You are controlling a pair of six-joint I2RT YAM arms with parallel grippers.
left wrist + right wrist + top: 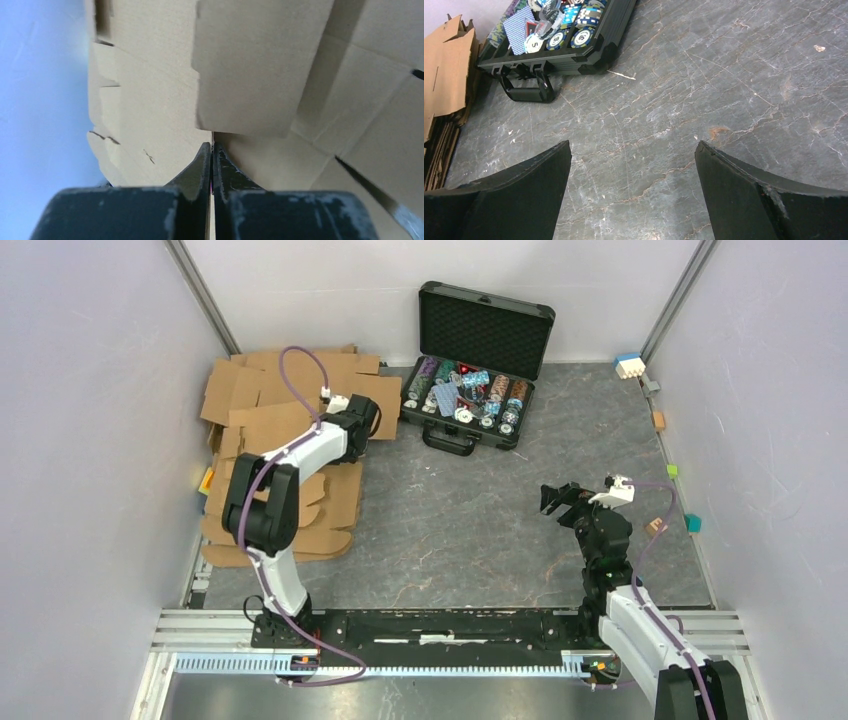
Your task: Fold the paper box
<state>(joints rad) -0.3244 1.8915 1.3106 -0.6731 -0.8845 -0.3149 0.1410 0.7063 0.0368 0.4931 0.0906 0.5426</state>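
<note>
Pincer of the left arm (364, 433) (212, 150) reaches over the far-left part of the counter (450, 530), above a stack of flat brown cardboard sheets (335, 515). Its jaws are clenched, tips meeting at the lower edge of a flap of the paper box (268, 425) (250, 65), an unfolded die-cut sheet with flaps and slits lying on top of that stack. Whether cardboard sits between the tips cannot be told. Right pincer (553, 498) (631, 145) hangs released, jaws wide apart, over bare grey counter (734, 80) at the right, well apart from the sheets. Black foam-lined case (487, 330) (596, 52), lid raised, stands at the far edge between the two arms and holds poker chips (470, 395) (559, 35).
</note>
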